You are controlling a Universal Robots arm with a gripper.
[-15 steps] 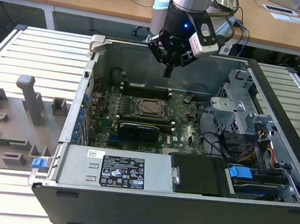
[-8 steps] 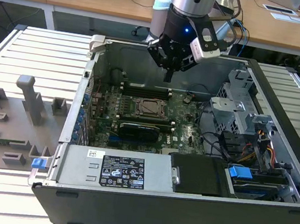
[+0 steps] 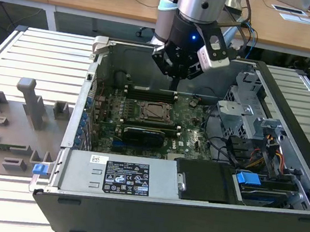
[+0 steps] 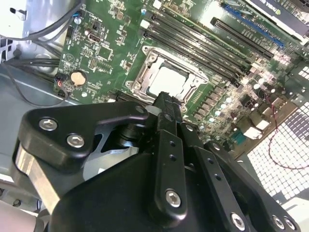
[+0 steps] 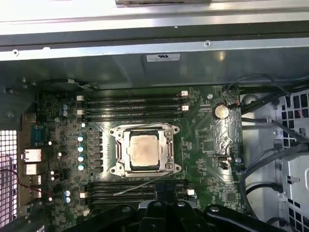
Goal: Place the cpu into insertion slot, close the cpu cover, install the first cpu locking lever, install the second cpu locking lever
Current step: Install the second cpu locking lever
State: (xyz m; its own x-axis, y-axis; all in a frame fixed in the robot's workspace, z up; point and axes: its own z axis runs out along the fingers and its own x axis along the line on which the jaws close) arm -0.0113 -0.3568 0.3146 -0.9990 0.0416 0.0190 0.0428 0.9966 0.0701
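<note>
The cpu (image 5: 145,151) lies flat in the insertion slot (image 5: 115,170) on the green motherboard, its silvery top showing through the window of the cpu cover (image 5: 124,151), which lies down over it. A thin silver lever rod (image 5: 140,183) slants out from the socket's edge across the memory slots, away from my fingertips. My gripper (image 4: 166,102) hangs just above the board beside the socket, its black fingers pressed together with nothing seen between them. In the exterior view the gripper (image 3: 175,85) is inside the open computer case, just behind the cpu (image 3: 154,111).
Rows of memory slots (image 5: 135,104) flank the socket. A black expansion card (image 3: 144,133) and the power supply (image 3: 130,177) lie toward the case front. A drive cage (image 3: 246,116) with cables fills the exterior view's right. Grey fixtures (image 3: 30,105) stand on the table outside.
</note>
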